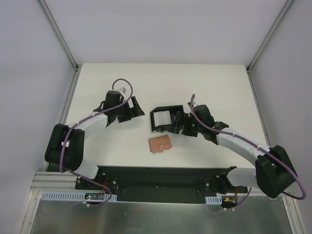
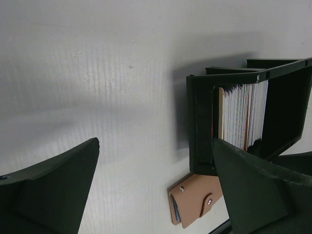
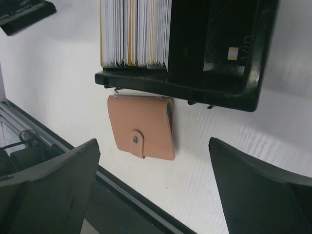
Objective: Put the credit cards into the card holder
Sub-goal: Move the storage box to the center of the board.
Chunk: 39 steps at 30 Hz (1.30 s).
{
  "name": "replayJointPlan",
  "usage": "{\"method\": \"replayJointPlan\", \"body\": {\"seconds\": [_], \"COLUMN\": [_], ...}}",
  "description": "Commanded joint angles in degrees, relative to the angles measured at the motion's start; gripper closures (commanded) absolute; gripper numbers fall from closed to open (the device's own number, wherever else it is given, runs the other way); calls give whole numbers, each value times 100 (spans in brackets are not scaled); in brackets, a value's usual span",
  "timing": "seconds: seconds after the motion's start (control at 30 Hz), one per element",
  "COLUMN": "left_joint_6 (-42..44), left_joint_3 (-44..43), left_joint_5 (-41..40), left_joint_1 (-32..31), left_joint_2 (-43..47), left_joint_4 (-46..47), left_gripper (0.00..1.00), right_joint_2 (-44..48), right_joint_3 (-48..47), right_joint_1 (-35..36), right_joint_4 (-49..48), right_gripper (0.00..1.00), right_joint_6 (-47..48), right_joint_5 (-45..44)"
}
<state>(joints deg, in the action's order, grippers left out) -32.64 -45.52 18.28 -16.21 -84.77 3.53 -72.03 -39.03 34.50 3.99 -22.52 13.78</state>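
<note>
The tan card holder point(image 1: 160, 145) lies flat on the white table, folded shut with its snap strap, just in front of a black box point(image 1: 163, 119). The credit cards point(image 3: 134, 31) stand on edge as a stack inside that box, mostly pale edges. A grey-blue edge shows in the card holder's point(image 2: 195, 199) open side. My left gripper point(image 1: 131, 109) hangs open left of the box, its fingers bare. My right gripper point(image 1: 179, 124) is open at the box's right end, above and behind the card holder point(image 3: 144, 126), holding nothing.
The black box point(image 2: 200, 122) has an empty right compartment where a dark card with a chip point(image 3: 234, 51) leans. The black base rail point(image 1: 161, 178) runs along the table's near edge. Metal frame posts point(image 1: 61, 34) stand at the far corners.
</note>
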Motion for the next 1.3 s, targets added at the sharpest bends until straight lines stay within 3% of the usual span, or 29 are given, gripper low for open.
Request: {"method": "replayJointPlan", "body": {"seconds": [0.0, 0.67, 1.27], "left_joint_6": [-479, -1297, -1719], "left_joint_3": [-133, -344, -1134], "left_joint_5": [404, 879, 932], "left_joint_1": [-111, -286, -427], "left_joint_2": [-285, -1182, -1990], "left_joint_4": [604, 1607, 2082], "left_gripper": [1, 6, 11], "right_joint_2": [-13, -364, -1480], "right_joint_3": [-158, 97, -650], "right_joint_1": [48, 101, 74], "right_joint_4": [-555, -1436, -1779], "right_gripper": [4, 4, 4], "right_joint_6": [-419, -1158, -1158], "right_joint_5": [28, -121, -104]}}
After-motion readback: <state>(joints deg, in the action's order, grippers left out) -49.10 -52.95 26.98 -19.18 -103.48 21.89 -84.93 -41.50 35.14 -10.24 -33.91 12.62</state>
